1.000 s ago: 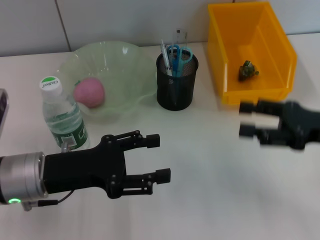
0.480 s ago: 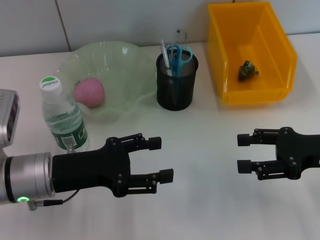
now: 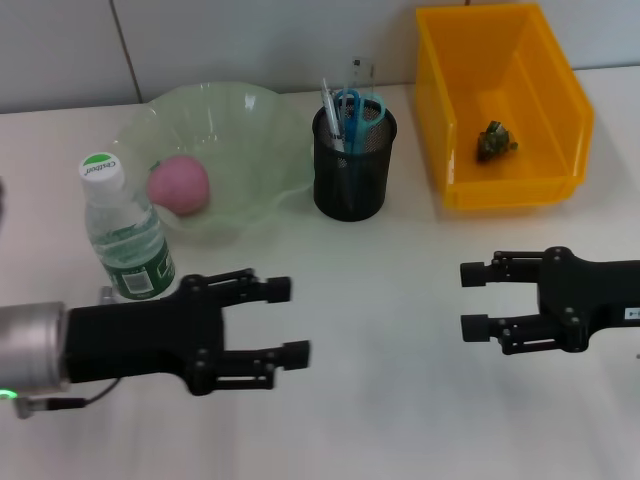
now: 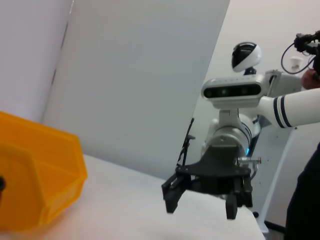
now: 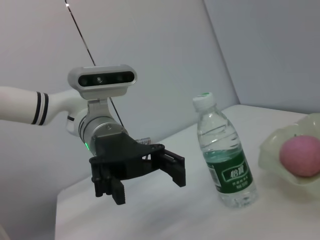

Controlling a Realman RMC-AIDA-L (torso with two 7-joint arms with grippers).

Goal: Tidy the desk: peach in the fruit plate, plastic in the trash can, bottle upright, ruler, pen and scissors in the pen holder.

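Nearest: black left gripper (image 3: pixel 288 322) and black right gripper (image 3: pixel 475 300), both spread wide, empty, above bare white desk (image 3: pixel 400 420). Beyond: clear capped bottle (image 3: pixel 125 235) upright; pink peach (image 3: pixel 179 185) in pale green fruit plate (image 3: pixel 262 120); blue-handled scissors (image 3: pixel 352 108) in black mesh pen holder (image 3: pixel 350 165); crumpled plastic (image 3: pixel 494 139) in orange bin (image 3: pixel 560 80). Apparently final step; next, probably parking only.

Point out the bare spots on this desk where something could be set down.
Bare desk lies between the left end effector and right end effector, in front of the pen holder. The back is crowded: bottle, fruit plate, yellow bin.
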